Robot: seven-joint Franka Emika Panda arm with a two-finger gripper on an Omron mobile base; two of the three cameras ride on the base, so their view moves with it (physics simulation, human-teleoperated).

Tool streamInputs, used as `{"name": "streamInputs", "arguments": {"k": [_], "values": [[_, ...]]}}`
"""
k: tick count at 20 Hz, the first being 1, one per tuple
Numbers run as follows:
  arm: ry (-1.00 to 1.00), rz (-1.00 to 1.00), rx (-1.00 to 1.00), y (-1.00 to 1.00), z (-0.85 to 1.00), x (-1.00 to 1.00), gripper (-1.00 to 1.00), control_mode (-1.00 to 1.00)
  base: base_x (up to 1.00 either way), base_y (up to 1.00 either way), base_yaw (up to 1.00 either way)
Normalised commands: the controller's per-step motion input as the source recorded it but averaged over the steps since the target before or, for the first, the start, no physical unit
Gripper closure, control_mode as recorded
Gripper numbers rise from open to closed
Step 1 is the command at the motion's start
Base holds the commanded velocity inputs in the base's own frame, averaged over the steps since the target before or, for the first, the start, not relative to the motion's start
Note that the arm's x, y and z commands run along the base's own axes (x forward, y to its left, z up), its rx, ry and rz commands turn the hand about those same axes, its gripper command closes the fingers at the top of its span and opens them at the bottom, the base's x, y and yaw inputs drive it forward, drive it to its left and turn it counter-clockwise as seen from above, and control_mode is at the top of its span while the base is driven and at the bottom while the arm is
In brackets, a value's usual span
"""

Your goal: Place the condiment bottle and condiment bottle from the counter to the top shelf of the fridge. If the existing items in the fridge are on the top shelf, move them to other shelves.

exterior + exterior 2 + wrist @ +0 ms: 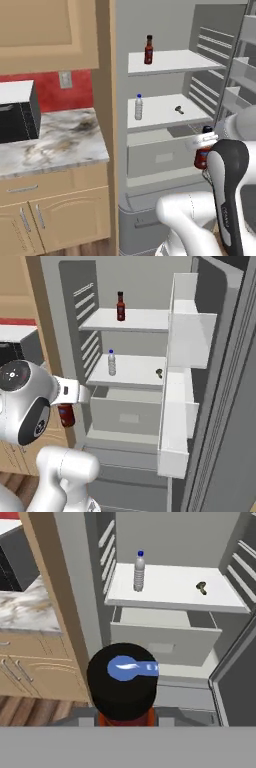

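Gripper (67, 406) pinches a condiment bottle (201, 155) in front of the open fridge (165, 30); a second condiment bottle (148, 50) stands upright on the top shelf (175, 62).

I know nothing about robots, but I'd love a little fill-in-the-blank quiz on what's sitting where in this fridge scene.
1. One condiment bottle already stands on the ___ shelf of the fridge.
2. The water bottle on the lower shelf has a ___ cap.
3. The gripper is carrying the second condiment bottle, whose cap is ___.
4. On the counter sits a black ___.

Missing words: top; blue; black; microwave
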Motion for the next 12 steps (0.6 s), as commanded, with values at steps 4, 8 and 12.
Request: {"name": "streamInputs", "arguments": {"k": [4,8,12], "values": [[0.00,0.00,0.00,0.00,0.00,0.00,1.00,1.00,0.48,-0.44,-0.08],[0.00,0.00,0.00,0.00,0.00,0.00,1.00,1.00,0.74,-0.06,-0.03],[0.00,0.00,0.00,0.00,0.00,0.00,1.00,1.00,0.75,0.00,0.00]]}}
